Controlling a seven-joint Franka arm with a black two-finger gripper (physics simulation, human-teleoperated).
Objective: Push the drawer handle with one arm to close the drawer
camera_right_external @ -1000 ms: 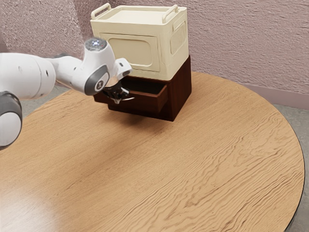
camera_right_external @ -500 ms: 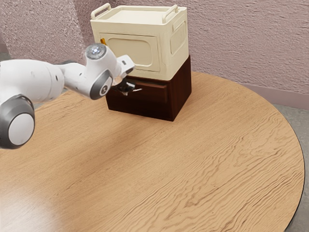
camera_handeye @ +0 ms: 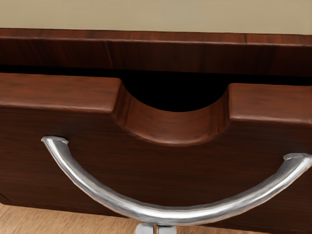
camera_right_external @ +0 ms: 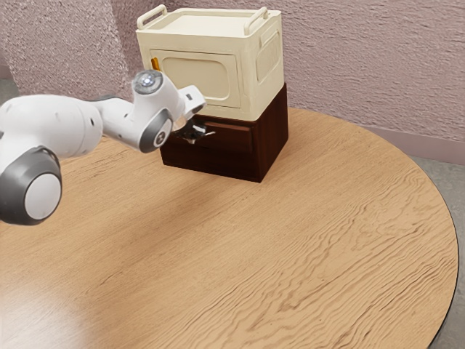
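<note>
OK so from the exterior view you'd think the dark wood drawer point(camera_right_external: 231, 137) is basically home, but the wrist view says not quite: there's a thin black gap between the top edge of its front and the cabinet point(camera_right_external: 273, 138). Same close-up gives you the scooped notch point(camera_handeye: 173, 129) in that edge and the curved silver handle point(camera_handeye: 161, 214) bowing out below it.

The gripper point(camera_right_external: 195, 133) is right at the drawer front. Up close, its fingertips point(camera_handeye: 166, 230) sit side by side with barely a seam between them, so it's pretty much closed with nothing pinched. They're right by the middle of the handle, but I can't tell if they're touching it.

The exterior view gets you the wider setup: a cream storage box point(camera_right_external: 251, 87) sitting on top of the cabinet, raised grips at its ends, plus a little orange bit point(camera_right_external: 155, 64) by its front panel. All that's on a round wood table point(camera_right_external: 327, 240) near a rough pinkish wall point(camera_right_external: 363, 65). The white arm point(camera_right_external: 62, 123) comes in from the exterior view's left, and its hand blocks part of the drawer front.
</note>
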